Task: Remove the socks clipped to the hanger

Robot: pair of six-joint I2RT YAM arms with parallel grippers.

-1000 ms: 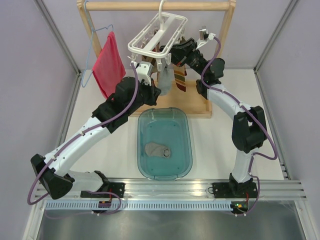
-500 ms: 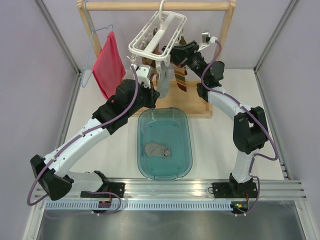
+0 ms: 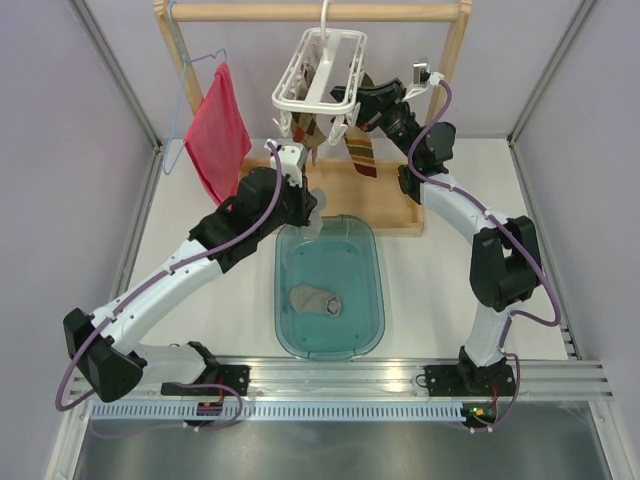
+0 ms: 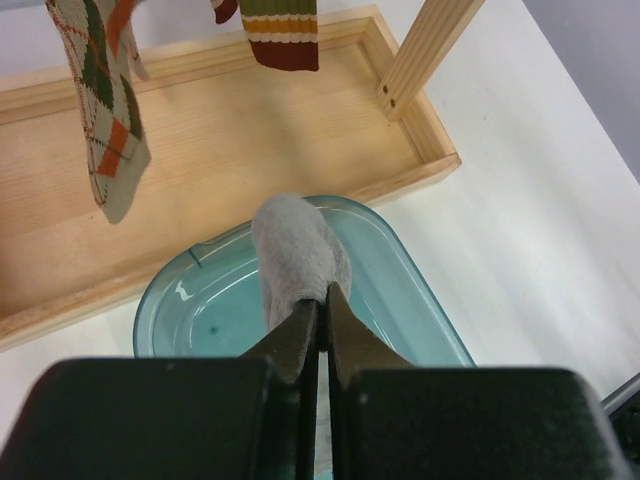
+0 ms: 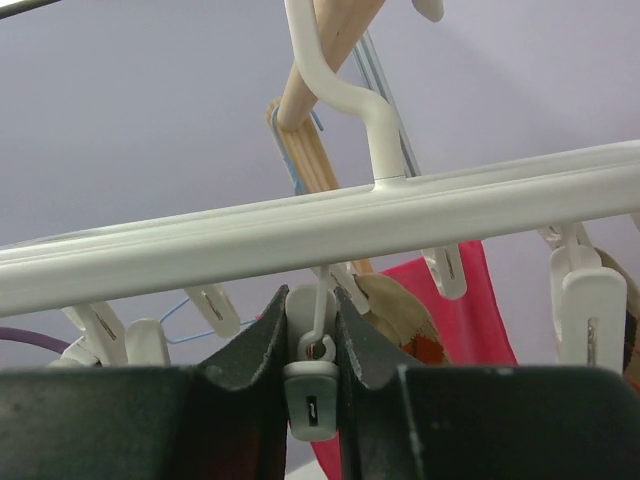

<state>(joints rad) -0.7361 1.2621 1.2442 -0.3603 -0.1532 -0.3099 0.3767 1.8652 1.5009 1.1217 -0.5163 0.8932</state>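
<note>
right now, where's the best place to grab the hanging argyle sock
Take the argyle sock by its loose lower end, probably from the side across its flat face: it dangles free above the wooden tray, apart from the striped sock.

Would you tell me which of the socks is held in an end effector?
The plain grey sock, pinched by the left end effector above the bin; the argyle ones hang.

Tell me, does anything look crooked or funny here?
Yes. The white hanger hangs tilted, not level, while the right claw pinches a clip under it. The left claw dangles a grey sock over the blue tub.
</note>
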